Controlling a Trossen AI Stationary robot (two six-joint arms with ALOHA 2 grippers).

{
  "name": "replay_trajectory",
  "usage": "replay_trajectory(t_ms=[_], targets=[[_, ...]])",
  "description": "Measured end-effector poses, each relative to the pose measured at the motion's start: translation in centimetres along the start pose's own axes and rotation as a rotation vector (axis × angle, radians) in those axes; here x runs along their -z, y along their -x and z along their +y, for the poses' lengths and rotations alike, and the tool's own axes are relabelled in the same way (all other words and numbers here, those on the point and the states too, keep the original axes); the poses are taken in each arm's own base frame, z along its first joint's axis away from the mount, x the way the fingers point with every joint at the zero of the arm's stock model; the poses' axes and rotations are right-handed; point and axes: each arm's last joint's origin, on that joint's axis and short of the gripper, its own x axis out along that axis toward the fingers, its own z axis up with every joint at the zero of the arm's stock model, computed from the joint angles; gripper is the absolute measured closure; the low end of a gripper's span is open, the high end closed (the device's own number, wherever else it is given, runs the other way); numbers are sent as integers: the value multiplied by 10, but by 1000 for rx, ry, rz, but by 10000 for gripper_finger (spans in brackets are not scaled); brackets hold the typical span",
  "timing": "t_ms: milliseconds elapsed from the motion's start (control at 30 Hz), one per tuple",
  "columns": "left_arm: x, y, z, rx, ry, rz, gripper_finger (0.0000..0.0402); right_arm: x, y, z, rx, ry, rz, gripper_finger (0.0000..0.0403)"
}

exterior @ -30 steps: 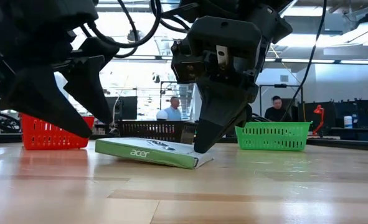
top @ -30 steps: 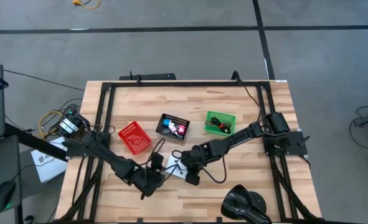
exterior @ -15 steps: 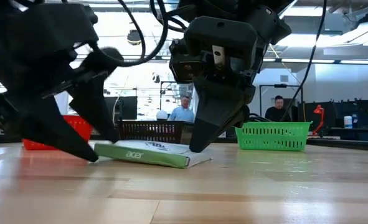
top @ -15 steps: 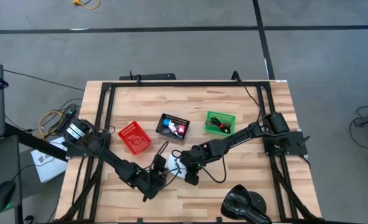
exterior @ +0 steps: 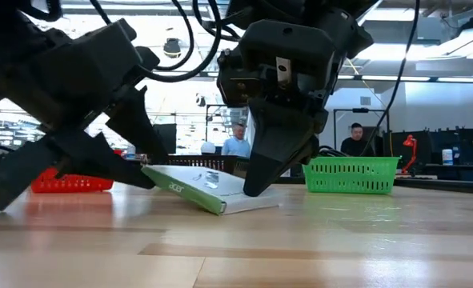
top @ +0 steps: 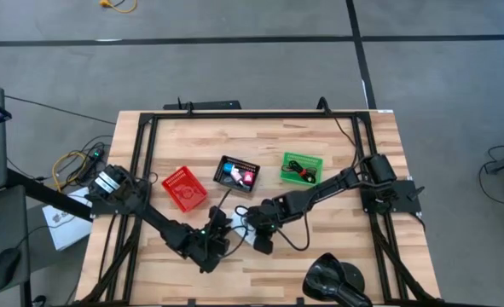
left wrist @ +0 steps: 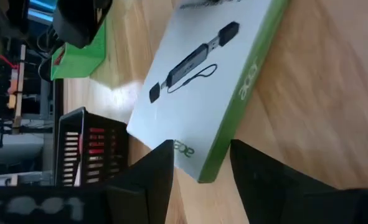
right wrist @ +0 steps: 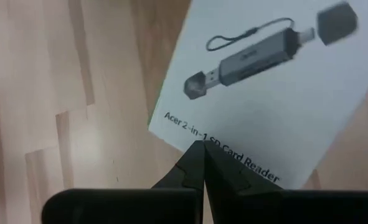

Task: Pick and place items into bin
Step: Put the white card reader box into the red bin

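I see a flat rectangular carton, the white card box [exterior: 208,189], lying near the middle front of the pale wood-plank table [top: 345,256]; its top face is smooth white card printed with a dark card-reader picture and its narrow edges are bright green with "acer" lettering. In the low view the box is tilted, its end toward the left arm lifted off the wood and its other end resting on the table. My left gripper [left wrist: 199,180] has its two matte black fingers spread, one on each side of a green-edged corner of the box, with the box's long axis running away from the wrist camera. My right gripper [right wrist: 202,163] has its fingers pressed together into one point, and that point bears down on the white top face beside the printed text; in the low view it stands nearly upright on the box. Behind, across the table, sit three ribbed plastic baskets: a red bin [top: 184,188], a black bin [top: 237,174] holding small blue and pink-red pieces, and a green bin [top: 302,168] with a dark and red item inside. A glossy black rounded lump [top: 337,278] sits at the front table edge.
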Motion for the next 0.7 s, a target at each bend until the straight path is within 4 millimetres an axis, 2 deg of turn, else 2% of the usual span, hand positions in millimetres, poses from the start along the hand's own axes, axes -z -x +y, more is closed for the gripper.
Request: replay_trajectory(t_ms=[267,467,600,700], targets=[[-2,-9,8,-42,-12,-5,251,0,-1,3,-15,27,-7,403],[-4,-10,7,44,-54,-25,251,1,-1,3,-15,30,-7,403],[-3,-8,4,133,65,-20,251,0,-1,3,-14,31,-9,403],[-5,-2,11,156,128,17,251,0,-1,3,-10,32,-12,403]])
